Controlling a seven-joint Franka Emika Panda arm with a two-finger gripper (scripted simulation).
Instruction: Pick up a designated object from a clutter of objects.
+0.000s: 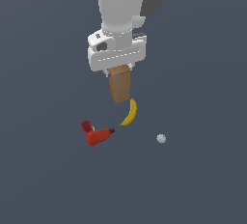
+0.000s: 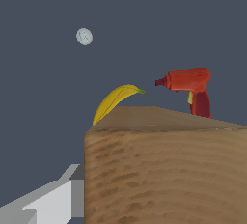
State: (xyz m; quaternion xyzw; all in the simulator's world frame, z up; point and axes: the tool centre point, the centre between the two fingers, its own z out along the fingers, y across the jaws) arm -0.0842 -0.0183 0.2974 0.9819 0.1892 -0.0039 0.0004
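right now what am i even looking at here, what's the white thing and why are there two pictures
The white thing is a robot arm in a computer simulation. Its gripper is shut on a brown box, which hangs from it. One picture comes from a camera standing off the arm. The other comes from a camera on the arm's wrist, so the box fills the foreground there. Beyond it on the dark surface lie a yellow banana, a red drill-shaped tool and a small white ball.
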